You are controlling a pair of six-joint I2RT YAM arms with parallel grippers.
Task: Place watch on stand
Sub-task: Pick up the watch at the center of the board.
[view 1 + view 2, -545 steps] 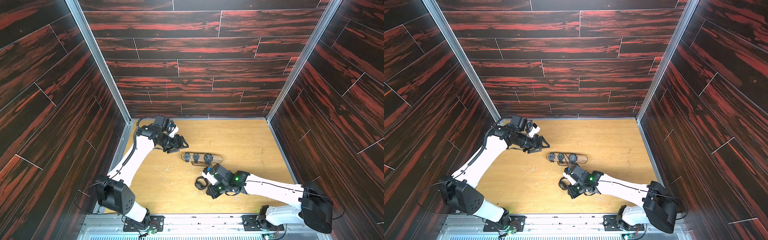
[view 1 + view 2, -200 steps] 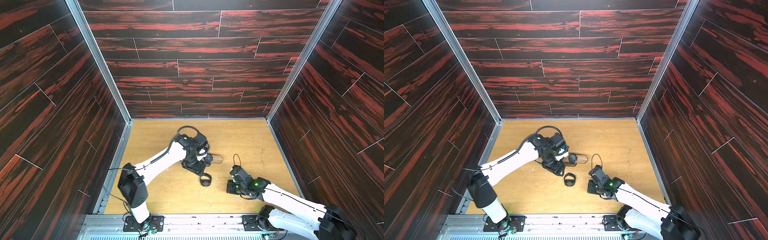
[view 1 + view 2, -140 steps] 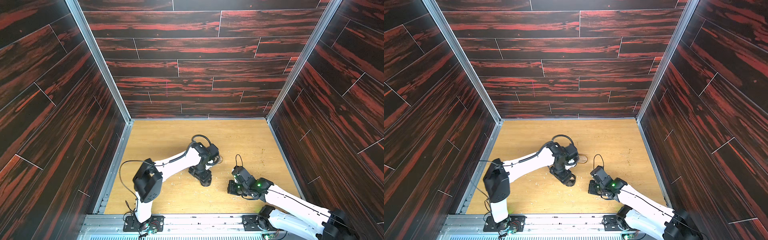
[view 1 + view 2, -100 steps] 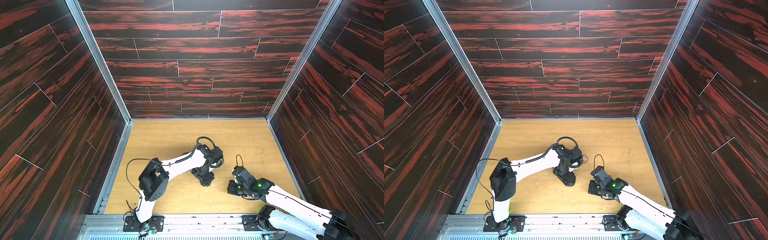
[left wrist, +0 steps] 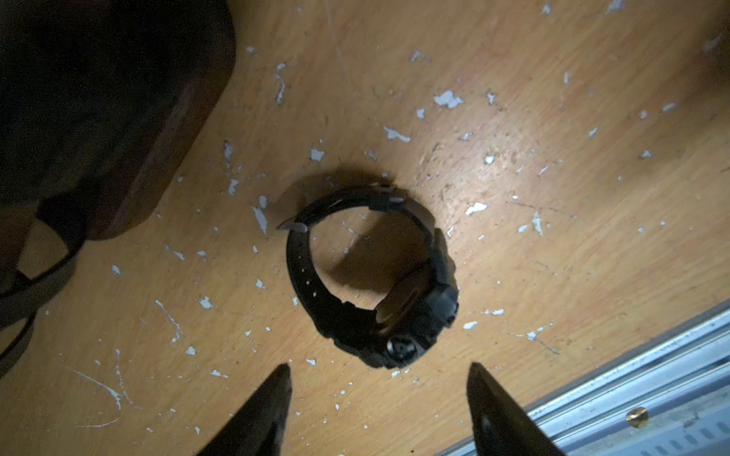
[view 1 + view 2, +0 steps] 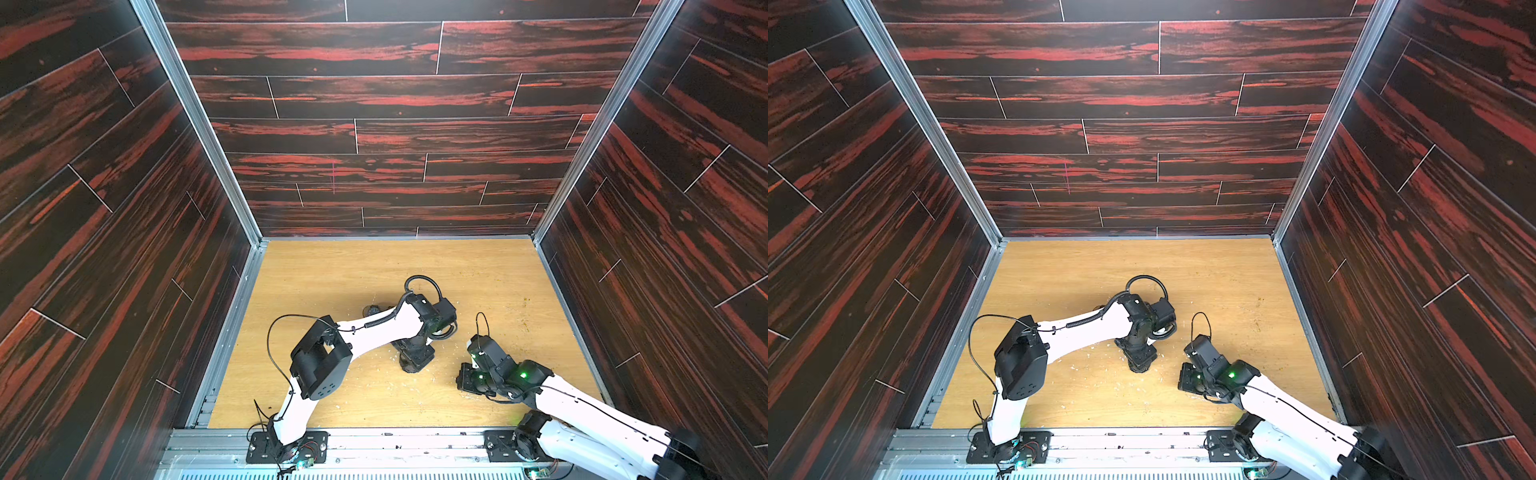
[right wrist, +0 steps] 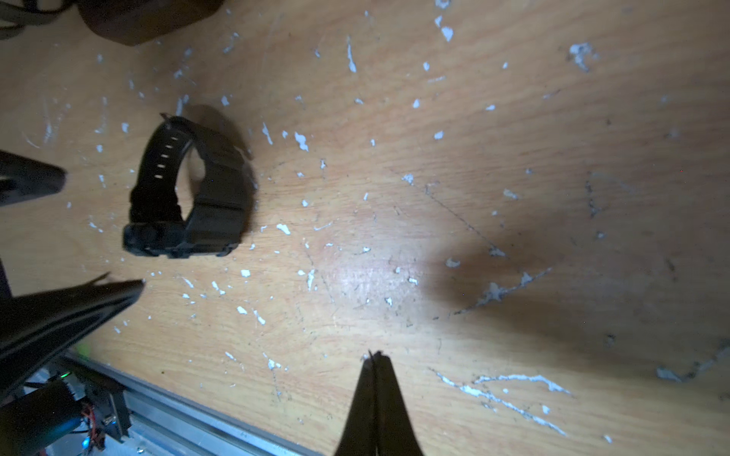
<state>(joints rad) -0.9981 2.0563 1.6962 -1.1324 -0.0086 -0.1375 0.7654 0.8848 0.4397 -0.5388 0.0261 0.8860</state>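
- Nearest the front rail, I'm parking the right gripper over bare table, jaws clenched, gripping nothing.
- Just past it, I'm hovering the left gripper over the watch, jaws spread and empty, fingertips short of the case.
- Watch is lying on its edge on the table, strap buckled into a loop, well off the stand.
- I'm judging it light; the case looks rigid, the strap rubbery and springy, likely to squash or twist.
- I'm planning to pinch across the case or the strap right beside it, so the loop is hanging open.
- Farther back, the stand's bar is mostly hiding under the left arm in both top views.
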